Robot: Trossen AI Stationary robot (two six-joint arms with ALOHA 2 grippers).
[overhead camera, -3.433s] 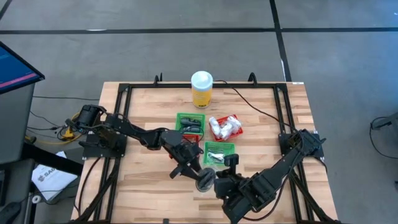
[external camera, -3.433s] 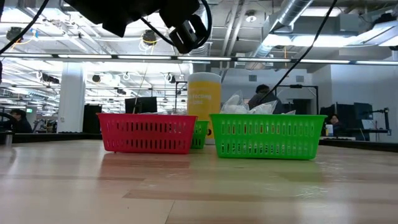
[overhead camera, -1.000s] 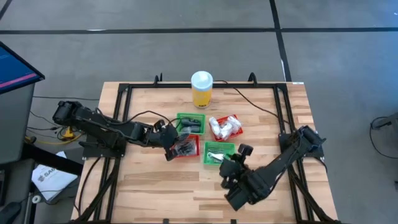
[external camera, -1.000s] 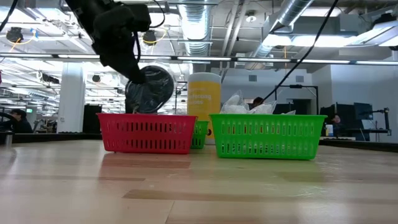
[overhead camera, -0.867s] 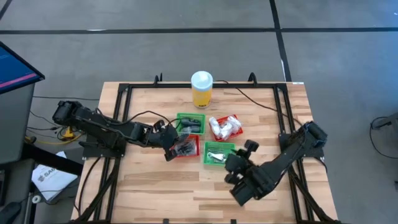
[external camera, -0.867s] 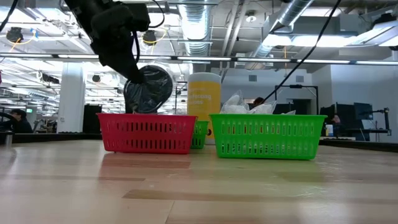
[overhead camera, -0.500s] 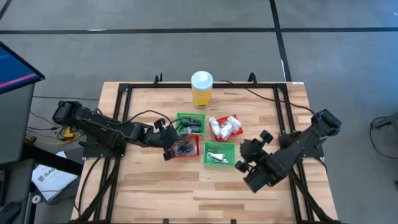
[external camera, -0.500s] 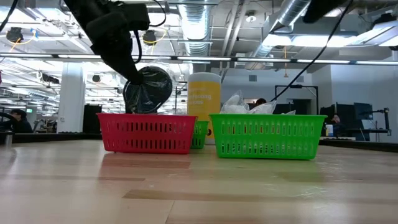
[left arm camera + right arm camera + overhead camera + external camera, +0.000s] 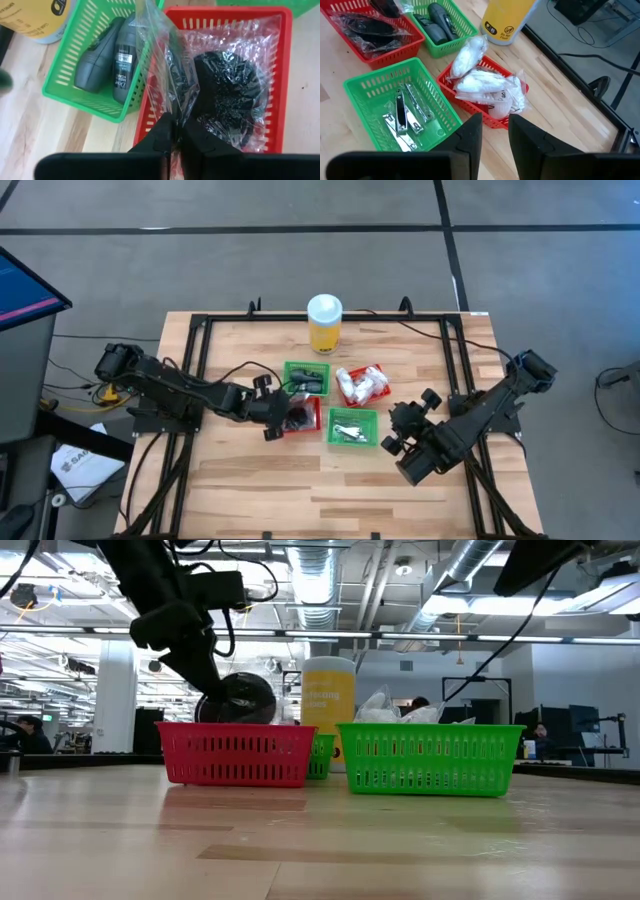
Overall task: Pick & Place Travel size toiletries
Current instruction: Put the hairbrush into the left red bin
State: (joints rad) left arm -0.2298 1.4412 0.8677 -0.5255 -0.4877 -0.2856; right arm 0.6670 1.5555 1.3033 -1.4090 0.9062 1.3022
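Observation:
A flat black round disc (image 9: 225, 95) in a clear crinkly bag (image 9: 170, 65) hangs into the near red basket (image 9: 312, 423), its top showing above the basket's wall (image 9: 235, 753) in the low view. My left gripper (image 9: 173, 135) is shut on the bag, just left of that basket (image 9: 272, 412). My right gripper (image 9: 495, 131) stands open and holds nothing, right of the green basket with slim silvery pieces (image 9: 352, 426). White-and-clear packets (image 9: 485, 82) lie in the far red basket (image 9: 362, 385). My left gripper pinches a bunched strip of the clear bag's film (image 9: 172, 107) between its two fingers, away from the disc. The fingers slant down from the table's left side. The bag hangs below them with the disc down in the red basket; whether it rests on the floor, I cannot tell.
A tall yellow bottle with a white cap (image 9: 324, 323) stands at the far middle. A far green basket (image 9: 305, 377) holds dark grey sticks. The four baskets sit close together at the table's middle. A black frame (image 9: 200, 330) runs round the tabletop.
My left gripper has sunk and rolled, has shut on the bag, and has lowered the bagged disc partly into the red basket. My right gripper has drawn away from the green basket toward the table's right edge and has rolled.

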